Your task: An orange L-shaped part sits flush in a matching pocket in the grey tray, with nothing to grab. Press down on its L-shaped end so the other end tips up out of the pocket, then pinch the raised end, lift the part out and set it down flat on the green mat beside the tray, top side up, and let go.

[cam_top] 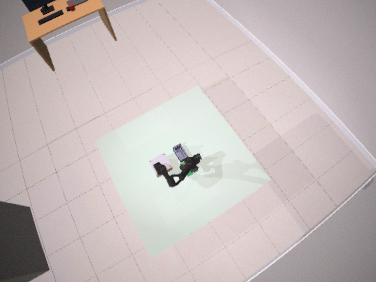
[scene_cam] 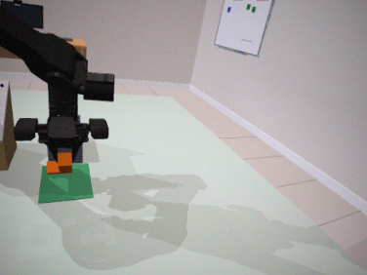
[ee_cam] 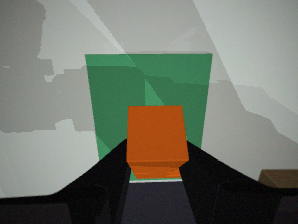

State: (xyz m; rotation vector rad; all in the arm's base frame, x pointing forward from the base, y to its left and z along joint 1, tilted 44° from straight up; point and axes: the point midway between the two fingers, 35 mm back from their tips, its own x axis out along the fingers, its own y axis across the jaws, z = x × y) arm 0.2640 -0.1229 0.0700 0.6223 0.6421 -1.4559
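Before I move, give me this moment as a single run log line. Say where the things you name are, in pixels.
gripper [scene_cam: 63,157] [ee_cam: 153,144]: closed on orange part [scene_cam: 64,163] [ee_cam: 157,134] | part: out of tray, near green mat [scene_cam: 65,187] [ee_cam: 150,82] | release: not done

The fingertips were hidden behind the orange block [scene_cam: 64,161] [ee_cam: 157,134]; the left monitor [cam_top: 33,4] [scene_cam: 21,16] was cut off.

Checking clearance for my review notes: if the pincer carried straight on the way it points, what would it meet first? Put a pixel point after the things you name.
Probably the green mat [scene_cam: 65,187] [ee_cam: 112,90], with the held orange part [scene_cam: 64,163] [ee_cam: 156,132] touching before the fingertips; its height above the mat is unclear.
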